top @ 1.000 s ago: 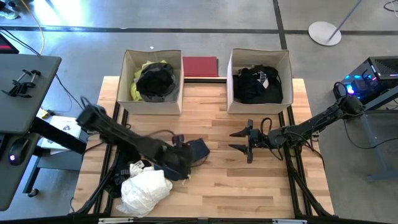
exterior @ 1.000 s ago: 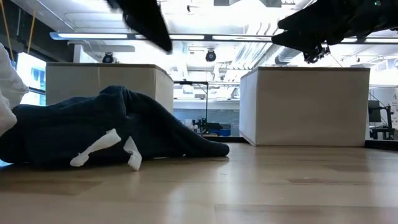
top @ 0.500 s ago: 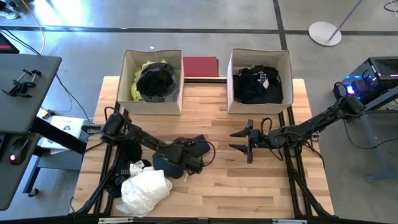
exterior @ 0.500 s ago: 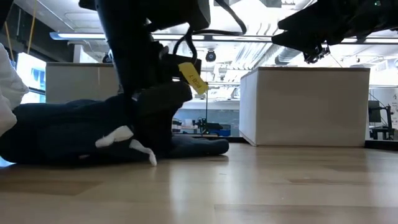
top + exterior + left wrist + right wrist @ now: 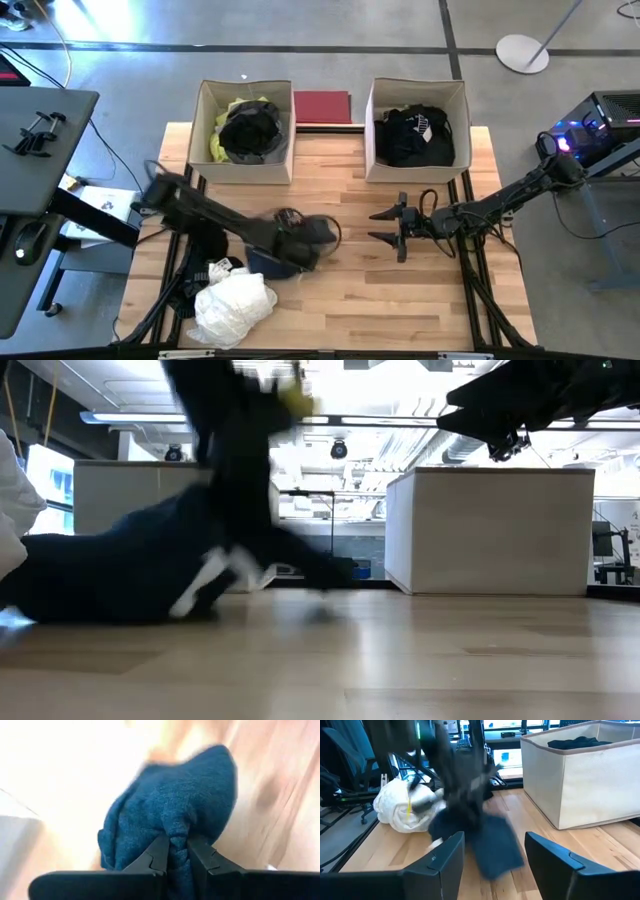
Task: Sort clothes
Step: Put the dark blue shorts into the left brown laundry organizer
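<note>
light: bright ceiling strips | blur: left arm (image 5: 215, 222) smeared | glare: left wrist view washed out

boxes: left beige box (image 5: 205, 120) and right beige box (image 5: 460, 115) sitting at table's far edge
board: dark red board (image 5: 322, 106) lying between them
table: wooden table (image 5: 400, 290) carrying both boxes

Grey concrete floor (image 5: 400, 25) (taped lines) surrounds the wooden table (image 5: 420, 300); ceiling strip lights (image 5: 360, 420) overhead.
</note>
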Robot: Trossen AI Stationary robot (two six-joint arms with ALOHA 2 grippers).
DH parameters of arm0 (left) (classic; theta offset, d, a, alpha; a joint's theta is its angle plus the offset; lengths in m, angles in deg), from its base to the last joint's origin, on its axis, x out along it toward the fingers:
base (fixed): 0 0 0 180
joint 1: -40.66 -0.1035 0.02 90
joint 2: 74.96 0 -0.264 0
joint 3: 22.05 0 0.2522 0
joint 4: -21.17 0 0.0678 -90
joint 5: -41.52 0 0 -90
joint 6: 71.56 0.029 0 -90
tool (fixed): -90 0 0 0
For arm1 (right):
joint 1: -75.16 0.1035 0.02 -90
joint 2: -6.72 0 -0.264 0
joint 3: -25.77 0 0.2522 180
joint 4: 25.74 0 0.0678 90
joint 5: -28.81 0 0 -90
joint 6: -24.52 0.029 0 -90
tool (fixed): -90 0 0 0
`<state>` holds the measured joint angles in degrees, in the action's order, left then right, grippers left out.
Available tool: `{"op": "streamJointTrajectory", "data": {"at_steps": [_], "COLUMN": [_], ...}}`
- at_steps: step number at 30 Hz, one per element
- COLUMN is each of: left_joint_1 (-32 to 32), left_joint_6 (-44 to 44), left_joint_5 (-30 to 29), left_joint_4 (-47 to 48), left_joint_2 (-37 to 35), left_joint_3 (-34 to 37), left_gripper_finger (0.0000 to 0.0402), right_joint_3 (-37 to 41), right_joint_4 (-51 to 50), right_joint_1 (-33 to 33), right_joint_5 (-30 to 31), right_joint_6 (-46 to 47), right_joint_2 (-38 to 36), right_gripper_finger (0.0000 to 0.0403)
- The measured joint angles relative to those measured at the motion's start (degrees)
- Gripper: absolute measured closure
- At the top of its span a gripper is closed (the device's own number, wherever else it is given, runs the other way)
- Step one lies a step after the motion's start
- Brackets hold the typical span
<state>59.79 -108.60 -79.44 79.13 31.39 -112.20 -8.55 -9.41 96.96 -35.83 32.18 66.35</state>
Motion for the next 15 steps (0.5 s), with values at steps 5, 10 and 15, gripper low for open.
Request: {"op": "streamJointTrajectory", "data": {"at_steps": [5,10,15], "left_joint_1": [0.44,-0.54,-7.47], "left_joint_6": [6.55,20.39,42.71], "left_joint_5": [-14.83,-34.5,-45.04], "left_joint_4": [-0.93,-4.29,-14.64], "left_joint_2": [-11.49,-22.97,-31.96], "left_joint_3": [0.05,-0.13,-0.13], "left_gripper_finger": [0.0397,0.0395,0.0395], "right_joint_3": [0.0,0.0,0.0], "right_joint_4": [0.15,0.18,0.95], "right_joint_1": [0.0,0.0,-0.04], "right_joint_5": [0.0,0.02,0.06], "right_joint_6": [-0.09,-0.12,-0.15], "right_joint_2": [0.01,0.01,0.01], "right_gripper_finger": [0.0206,0.0206,0.0206]}}
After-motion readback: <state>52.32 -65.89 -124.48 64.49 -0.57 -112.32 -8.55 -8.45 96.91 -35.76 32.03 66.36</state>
